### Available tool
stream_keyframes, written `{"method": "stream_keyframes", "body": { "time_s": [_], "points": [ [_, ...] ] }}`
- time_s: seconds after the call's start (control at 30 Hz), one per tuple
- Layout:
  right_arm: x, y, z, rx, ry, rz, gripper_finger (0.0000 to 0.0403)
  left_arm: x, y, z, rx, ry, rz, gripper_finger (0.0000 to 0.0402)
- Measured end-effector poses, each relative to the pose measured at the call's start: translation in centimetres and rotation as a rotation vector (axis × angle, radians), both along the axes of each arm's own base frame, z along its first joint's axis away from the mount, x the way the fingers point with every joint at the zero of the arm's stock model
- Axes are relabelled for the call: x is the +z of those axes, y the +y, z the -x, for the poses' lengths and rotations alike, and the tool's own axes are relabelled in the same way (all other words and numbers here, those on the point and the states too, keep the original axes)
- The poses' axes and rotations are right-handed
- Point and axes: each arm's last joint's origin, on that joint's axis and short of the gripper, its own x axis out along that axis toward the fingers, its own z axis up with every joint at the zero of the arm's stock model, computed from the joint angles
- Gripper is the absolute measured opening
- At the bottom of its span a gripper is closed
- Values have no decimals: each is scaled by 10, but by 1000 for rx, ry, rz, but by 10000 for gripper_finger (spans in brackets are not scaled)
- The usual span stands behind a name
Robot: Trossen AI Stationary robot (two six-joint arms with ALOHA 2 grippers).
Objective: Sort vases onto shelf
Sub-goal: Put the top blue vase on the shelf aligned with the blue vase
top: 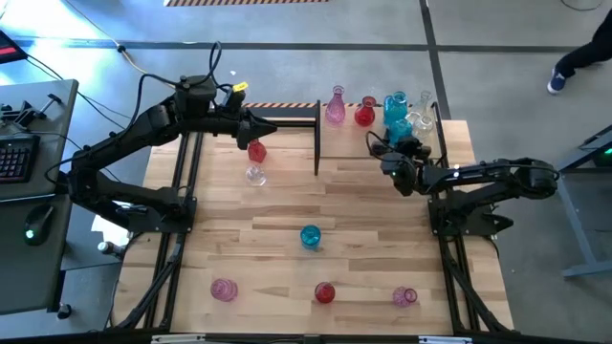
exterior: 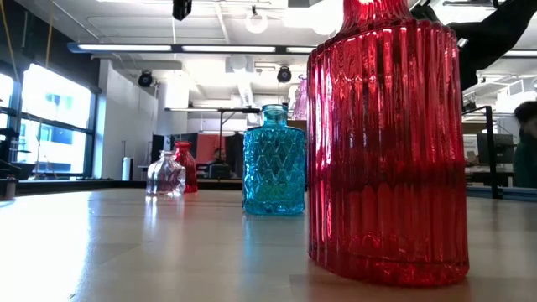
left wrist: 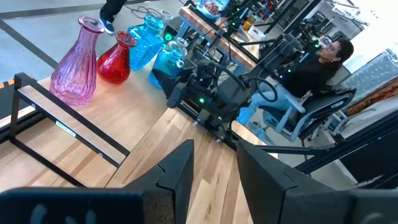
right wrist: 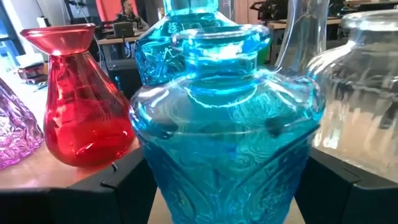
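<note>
At the far right corner of the tabletop [top: 287, 229], on the shelf [top: 346, 143], we see the right end effector [top: 394, 143] reaching in among a cluster of vases. Its two dark fingers [right wrist: 124, 180] stand on either side of a blue vase [right wrist: 227, 137], close against the glass, and we cannot tell whether they are pressing it or have just let go. Around that vase on the shelf we find a second blue vase [top: 396, 103], clear vases [top: 421, 117], a red vase [top: 364, 114] and a tall pink vase [top: 335, 107].

Toward the far left part of the tabletop, beside the shelf's black bar [top: 317, 139], the left end effector [top: 258, 129] hangs above a small red bottle [top: 256, 151] and a clear bottle [top: 255, 175], which stand next to each other. Its fingers [left wrist: 180, 174] are parted with a narrow gap, and we see nothing between them.

Near the middle of the tabletop stands a round blue bottle [top: 310, 236]. Along the near edge we count a pink vase [top: 224, 289] toward the left, a red ribbed vase [top: 325, 292] in the middle and another pink one [top: 405, 296] toward the right.

Beyond the far right corner a person's legs [top: 574, 62] show on the floor.
</note>
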Motion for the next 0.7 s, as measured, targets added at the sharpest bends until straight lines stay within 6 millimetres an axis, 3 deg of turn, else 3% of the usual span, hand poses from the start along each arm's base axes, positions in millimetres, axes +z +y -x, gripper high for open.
{"method": "stream_keyframes", "body": {
  "time_s": [0.5, 0.7],
  "points": [
    [0, 0, 0, 2, -9, 0, 337, 0, 0, 0, 0, 0, 0, 113],
    [1, 0, 1, -7, -10, 8, 339, 0, 0, 0, 0, 0, 0, 113]
  ]
}}
